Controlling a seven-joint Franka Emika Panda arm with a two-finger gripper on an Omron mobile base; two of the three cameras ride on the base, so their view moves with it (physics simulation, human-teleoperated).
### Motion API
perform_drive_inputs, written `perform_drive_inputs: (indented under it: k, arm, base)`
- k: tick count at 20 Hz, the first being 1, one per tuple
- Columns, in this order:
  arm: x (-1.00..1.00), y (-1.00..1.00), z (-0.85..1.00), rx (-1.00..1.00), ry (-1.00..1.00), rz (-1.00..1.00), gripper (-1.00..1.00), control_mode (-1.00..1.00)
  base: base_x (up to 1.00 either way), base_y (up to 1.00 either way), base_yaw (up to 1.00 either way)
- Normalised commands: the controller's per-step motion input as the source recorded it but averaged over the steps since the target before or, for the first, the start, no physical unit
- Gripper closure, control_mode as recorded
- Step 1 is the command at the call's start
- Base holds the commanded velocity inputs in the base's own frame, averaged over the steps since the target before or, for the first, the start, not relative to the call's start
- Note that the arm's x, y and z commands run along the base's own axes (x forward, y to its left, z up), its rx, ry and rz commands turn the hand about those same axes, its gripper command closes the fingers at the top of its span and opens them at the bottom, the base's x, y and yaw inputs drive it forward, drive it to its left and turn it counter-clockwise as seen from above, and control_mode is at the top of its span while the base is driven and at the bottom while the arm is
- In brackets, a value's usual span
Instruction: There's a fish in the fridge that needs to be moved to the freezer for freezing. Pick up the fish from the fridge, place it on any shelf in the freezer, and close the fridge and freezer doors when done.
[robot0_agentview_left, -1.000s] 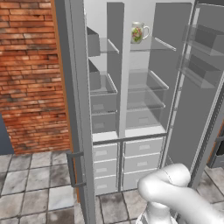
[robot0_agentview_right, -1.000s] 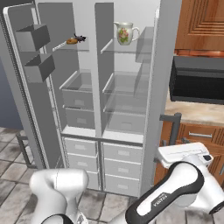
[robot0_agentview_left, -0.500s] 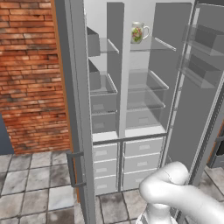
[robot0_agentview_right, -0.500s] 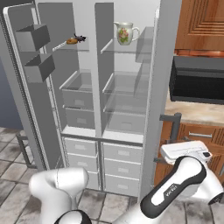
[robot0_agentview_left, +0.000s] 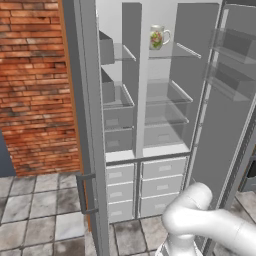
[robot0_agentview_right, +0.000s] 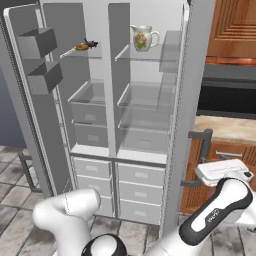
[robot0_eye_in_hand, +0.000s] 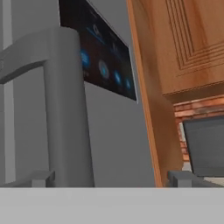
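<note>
From my remote station: the open fridge (robot0_agentview_right: 145, 150) and freezer (robot0_agentview_right: 90, 145) stand side by side on a tiled floor (robot0_agentview_left: 35, 220). On the fridge's top glass shelf (robot0_agentview_right: 150, 54) I see a flowered pitcher (robot0_agentview_right: 142, 38), standing upright. On the fridge's top shelf (robot0_agentview_right: 80, 52) lies the fish (robot0_agentview_right: 86, 46), set back from the front edge. The lower shelves and bins carry nothing I can make out.

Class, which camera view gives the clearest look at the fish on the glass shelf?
The right base view: the fish lies in plain sight on a top glass shelf, left of the floral jug. In the left base view that shelf sits behind the door edge; the hand view faces a door handle.
</note>
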Motion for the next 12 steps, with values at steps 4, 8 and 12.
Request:
perform_drive_inputs:
  k: [4,8,12]
  arm:
    - [0.00,0.33,-0.38,-0.06,-0.22,0.06,-1.00,-1.00]
    - [0.02,0.89,-0.51,-0.09,-0.26,0.11,-1.00,-1.00]
    - [0.45,0.77,-0.28,-0.05,-0.27,0.05,-1.00,-1.00]
  base:
    - [0.00,0.00,0.00]
    - [0.00,0.00,0.00]
    - [0.00,0.00,0.00]
